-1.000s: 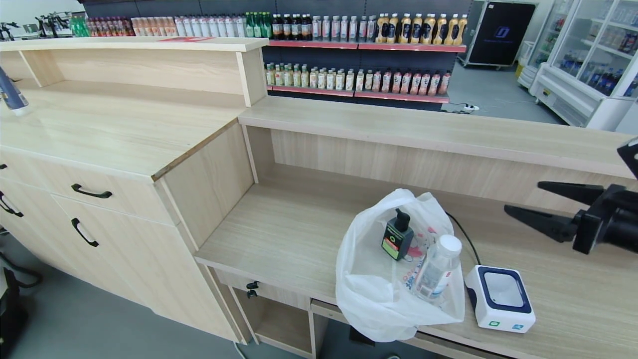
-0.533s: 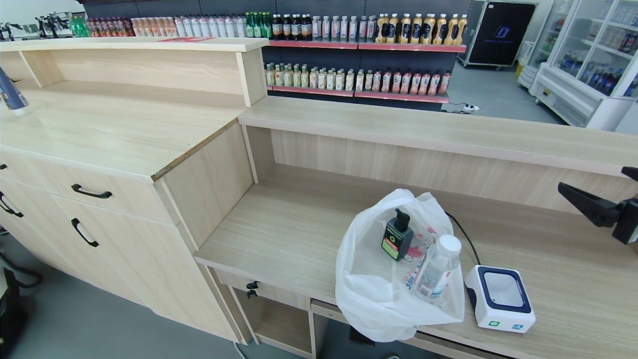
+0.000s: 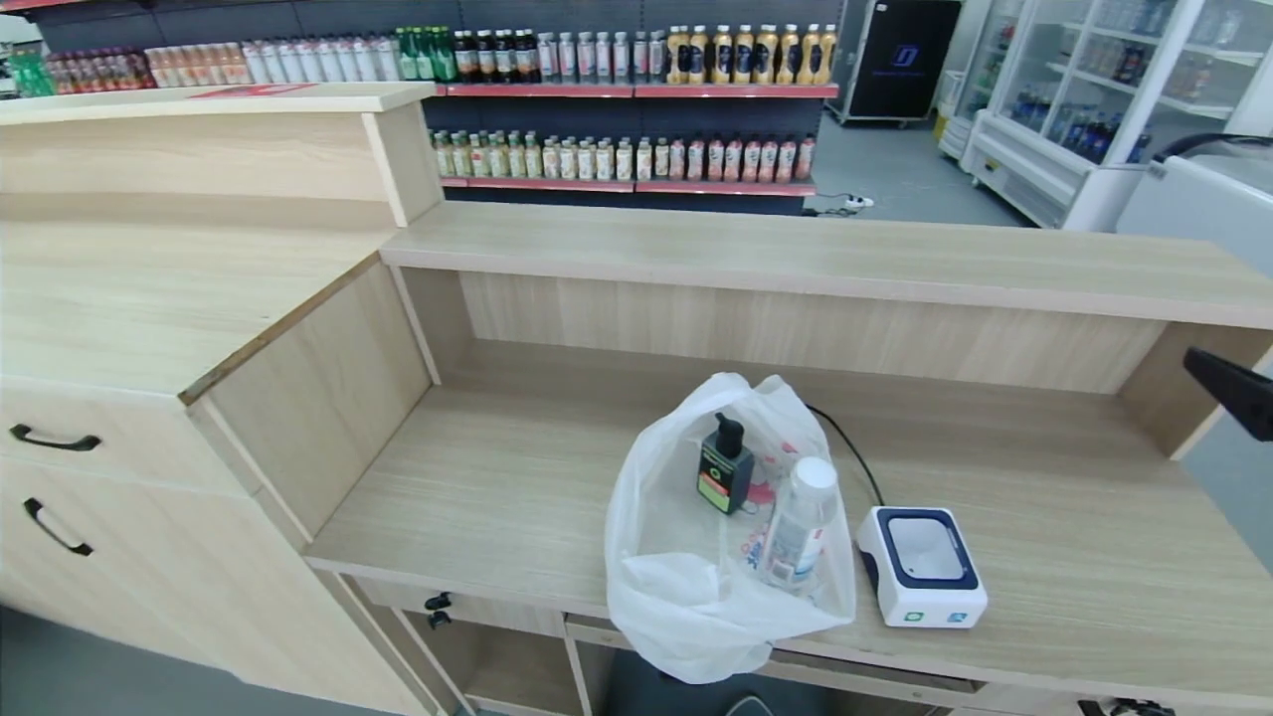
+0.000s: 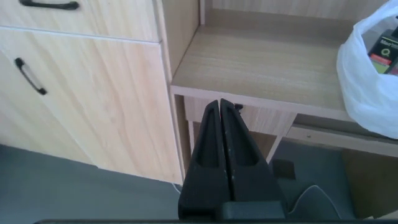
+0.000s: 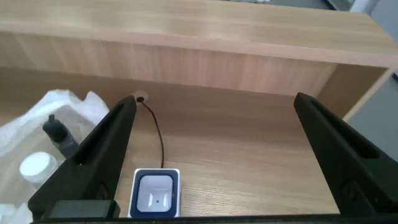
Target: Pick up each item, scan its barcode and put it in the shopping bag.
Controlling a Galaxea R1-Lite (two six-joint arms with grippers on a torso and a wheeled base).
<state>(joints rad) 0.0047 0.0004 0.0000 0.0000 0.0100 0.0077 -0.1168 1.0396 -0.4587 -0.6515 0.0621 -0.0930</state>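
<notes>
- R end effector [image 5: 216, 102] wide apart — over tabletop [image 3: 517, 467] right end, scanner [image 3: 920, 565] + shopping bag [image 3: 686, 607] to its left.
- L end effector [image 4: 220, 109] pressed together, low by tabletop front edge.

Seemingly two bottles [image 3: 725, 475] [image 3: 801, 522], one bag [image 3: 686, 597], scanner [image 3: 922, 567]

Matt wood counter [image 3: 517, 477] — glossy plastic bag [image 3: 686, 597].
</notes>
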